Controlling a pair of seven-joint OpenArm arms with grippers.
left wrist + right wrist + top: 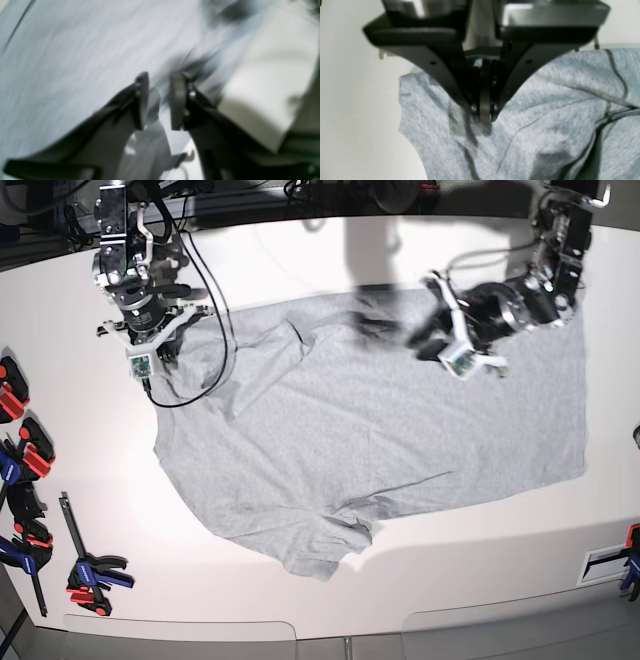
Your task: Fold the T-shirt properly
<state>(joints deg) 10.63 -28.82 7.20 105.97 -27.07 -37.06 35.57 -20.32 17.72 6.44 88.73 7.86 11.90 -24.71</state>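
Two arms over the T-shirt [380,440], which lies spread on the white tabletop [480,560]. Right end effector [485,117] is pinched tight on the fabric near one sleeve. Left end effector [158,100] is blurry, jaws parted, gripping nothing visible.

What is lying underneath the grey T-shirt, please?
The T-shirt is spread over the white table, which shows bare around its edges. Whatever else might lie beneath the fabric is covered and cannot be seen.

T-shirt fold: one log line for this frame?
T-shirt: spread, unfolded | right tool: shut on T-shirt | left tool: open, moving over T-shirt, blurred
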